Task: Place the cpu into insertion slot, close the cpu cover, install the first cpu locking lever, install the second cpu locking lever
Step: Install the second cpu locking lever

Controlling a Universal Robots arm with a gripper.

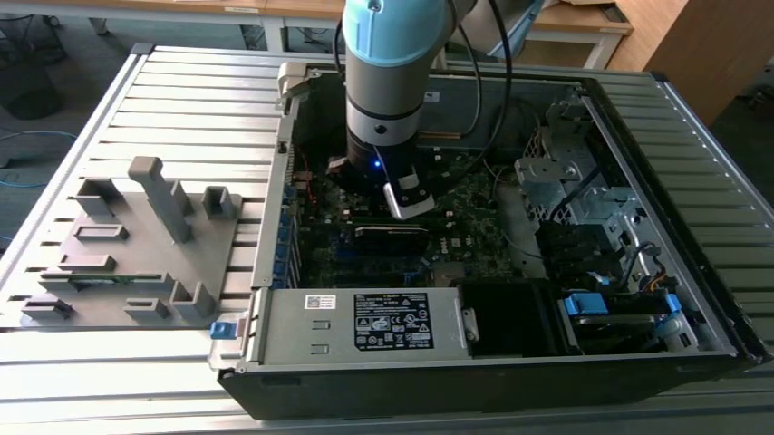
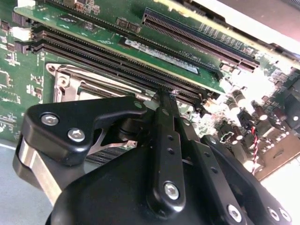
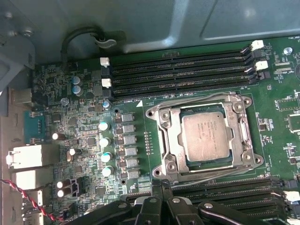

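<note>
First wrist view: square silvery cpu [image 3: 206, 137] seated inside metal-framed cpu cover [image 3: 165, 140].

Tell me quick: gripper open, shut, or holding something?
Gripper: shut, holding nothing, fingers together by the socket cover, with the chip already seated.

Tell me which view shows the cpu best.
The first wrist view: the cpu lies face-up in the insertion slot, framed by the closed cpu cover. In the second wrist view the gripper blocks most of the socket. In the exterior view the arm stands over that area.
</note>
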